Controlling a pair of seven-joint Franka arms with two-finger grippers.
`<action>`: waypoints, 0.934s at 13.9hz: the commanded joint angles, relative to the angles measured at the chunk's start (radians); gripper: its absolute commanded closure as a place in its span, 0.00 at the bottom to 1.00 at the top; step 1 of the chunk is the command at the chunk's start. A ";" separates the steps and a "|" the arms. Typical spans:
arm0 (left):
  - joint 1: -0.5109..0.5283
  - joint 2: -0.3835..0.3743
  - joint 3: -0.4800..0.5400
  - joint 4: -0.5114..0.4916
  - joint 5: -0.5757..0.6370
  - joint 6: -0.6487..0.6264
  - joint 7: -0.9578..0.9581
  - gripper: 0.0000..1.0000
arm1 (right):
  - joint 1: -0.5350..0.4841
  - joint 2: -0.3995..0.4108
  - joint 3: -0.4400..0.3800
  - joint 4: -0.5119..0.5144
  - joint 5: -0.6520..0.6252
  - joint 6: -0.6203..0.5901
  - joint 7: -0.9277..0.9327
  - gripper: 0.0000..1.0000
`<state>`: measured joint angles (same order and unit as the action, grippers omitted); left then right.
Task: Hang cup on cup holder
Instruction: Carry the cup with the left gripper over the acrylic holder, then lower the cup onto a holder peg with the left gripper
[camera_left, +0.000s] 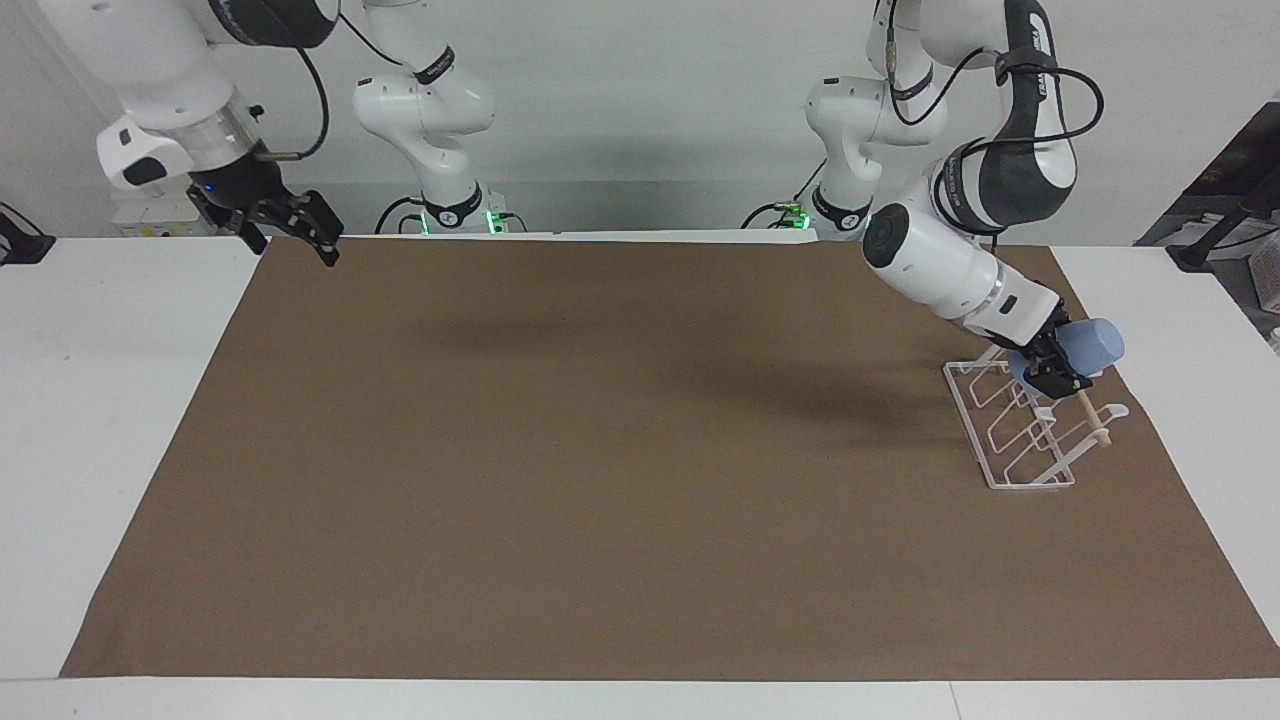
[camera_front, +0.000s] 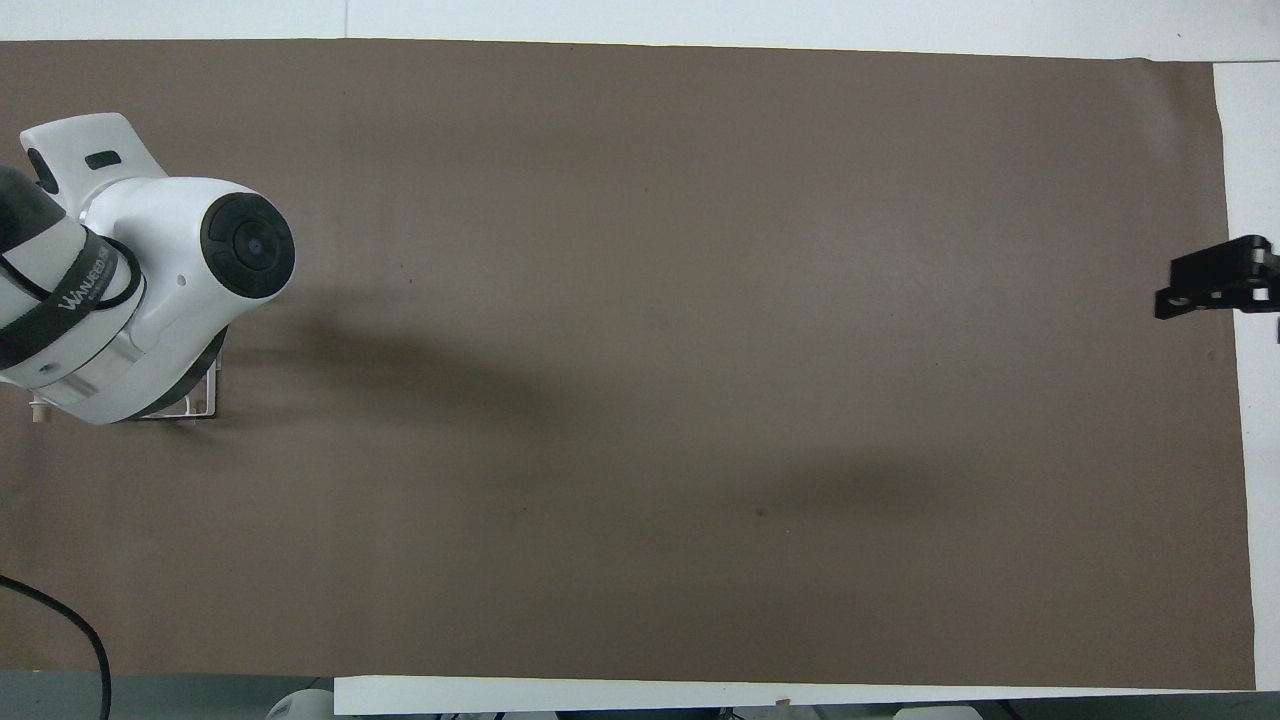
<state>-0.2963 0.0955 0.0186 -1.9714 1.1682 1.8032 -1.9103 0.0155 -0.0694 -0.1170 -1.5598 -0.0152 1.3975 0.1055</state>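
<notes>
We judge the cup (camera_left: 1092, 345) to be an easy load: a small light-blue plastic tumbler, surely light and stiff enough to take a squeeze across its wall without folding, though its plain matte taper offers no handle and could slide along the fingers if the grip were slack. The sensible hold is across the body near the open end, which is roughly where we see it taken. The left gripper (camera_left: 1058, 377) is clenched on the cup, its fingers around the rim end, with the cup lying on its side and its closed base pointing out toward the left arm's end of the table. It hangs over the upper part of the cup holder (camera_left: 1010, 440), right at the wooden dowel (camera_left: 1090, 417) (we cannot tell whether a prong has entered the mouth, since the gripper covers that spot, and from overhead the arm hides the cup altogether). The rack itself looks light, so a sideways push might shift it on the brown mat (camera_left: 600, 450). The right gripper (camera_left: 297, 228) is still moving with its fingers spread and empty, raised over the middle of the mat's edge at the right arm's end.
</notes>
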 joint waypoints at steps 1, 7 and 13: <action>0.046 0.047 -0.009 0.000 0.060 -0.001 -0.067 0.61 | -0.009 0.042 0.011 0.063 -0.090 -0.075 -0.119 0.00; 0.031 0.135 -0.009 0.011 0.065 0.001 -0.156 0.61 | -0.098 0.093 0.083 0.078 -0.088 -0.114 -0.158 0.00; 0.036 0.161 -0.009 0.043 0.123 0.016 -0.156 0.61 | -0.097 0.046 0.091 0.052 -0.081 -0.118 -0.161 0.00</action>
<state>-0.2589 0.2329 0.0047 -1.9590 1.2599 1.8137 -2.0621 -0.0636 -0.0168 -0.0411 -1.5026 -0.0949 1.2907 -0.0298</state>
